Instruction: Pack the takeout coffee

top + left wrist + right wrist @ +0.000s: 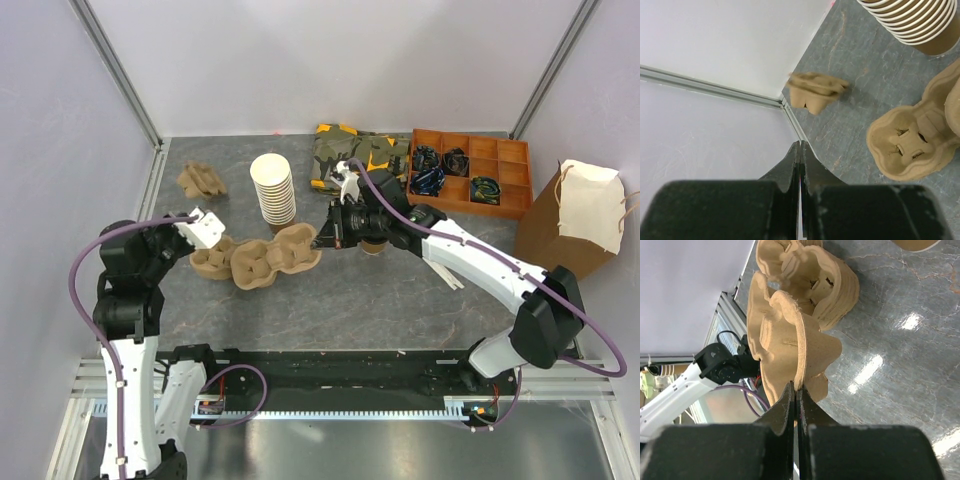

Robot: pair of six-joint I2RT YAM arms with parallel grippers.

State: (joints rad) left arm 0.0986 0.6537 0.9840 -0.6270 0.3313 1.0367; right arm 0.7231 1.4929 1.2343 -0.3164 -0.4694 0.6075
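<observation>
Around the middle of the table [420, 310], the right gripper [796, 390] is pinched on the rim of the pulp carrier [785, 345], probably to pull it toward the takeout coffee [373, 248], which is half hidden just under that arm. Meanwhile the left gripper [800, 150] hangs closed and empty near the left edge.

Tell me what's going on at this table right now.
The right claw is shut on the rim of a pulp cup carrier in the middle of the table, near the stack of paper cups. The left claw is shut on nothing and hovers by the left wall. The paper bag stands at the far right with nothing touching it.
</observation>
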